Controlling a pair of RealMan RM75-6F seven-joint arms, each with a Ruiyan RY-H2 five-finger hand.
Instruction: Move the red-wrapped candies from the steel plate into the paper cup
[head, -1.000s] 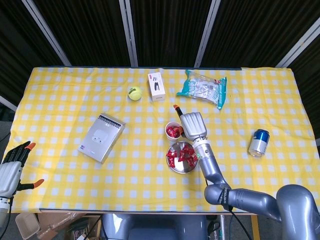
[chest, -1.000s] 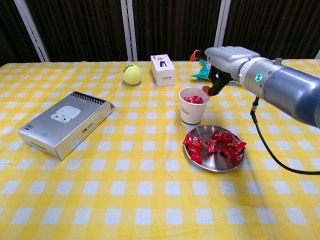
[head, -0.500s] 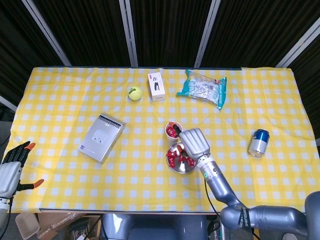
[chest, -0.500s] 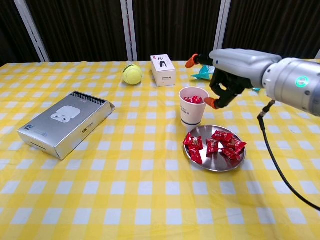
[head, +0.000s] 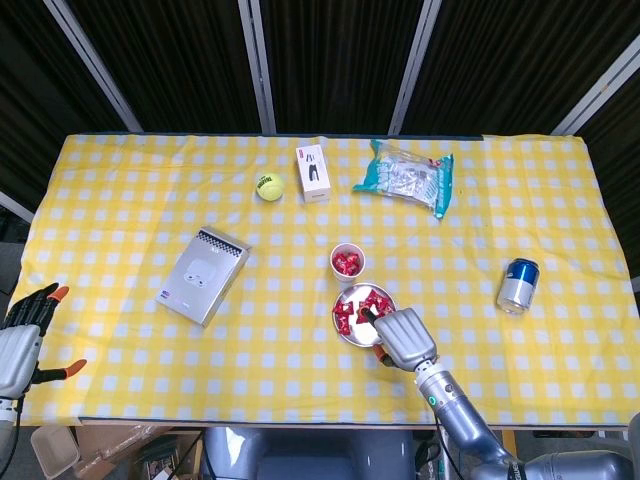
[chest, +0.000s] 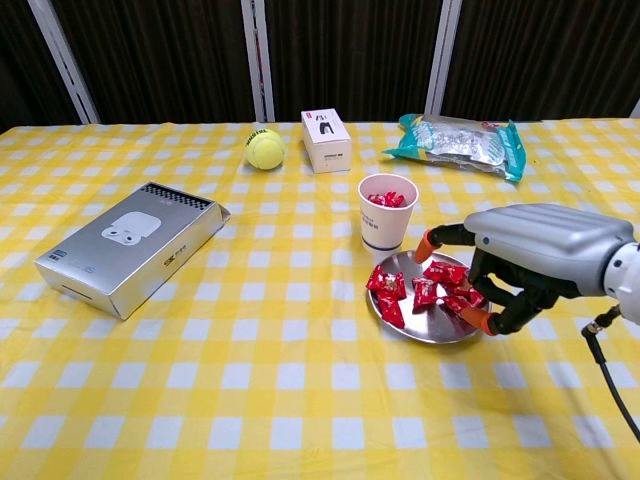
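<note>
Steel plate (chest: 400, 322): shiny round dish sitting just in front of the paper cup on the tabletop (chest: 250, 400), so I am only travelling a short way per candy.
Red-wrapped candies (chest: 415, 288): crinkly foil twists, most of them lying loose on the plate; a few are showing inside the cup.
Paper cup (chest: 386, 212): white, upright, thin-walled, so I am judging it easy to knock over.
Right robot hand (chest: 520, 262): I am hovering it over the plate's right edge, fingers apart and curled downward with orange tips (chest: 487, 323) near the candies, holding nothing that I can see; I am lining it up for a pinch.
Left robot hand (head: 20, 340): I am parking it off the tabletop's left corner, fingers spread and empty.
Yellow checked cloth (chest: 130, 400): soft and flat, covering the tabletop.
Grey box (chest: 130, 247): rigid carton, lying well left of my work.
</note>
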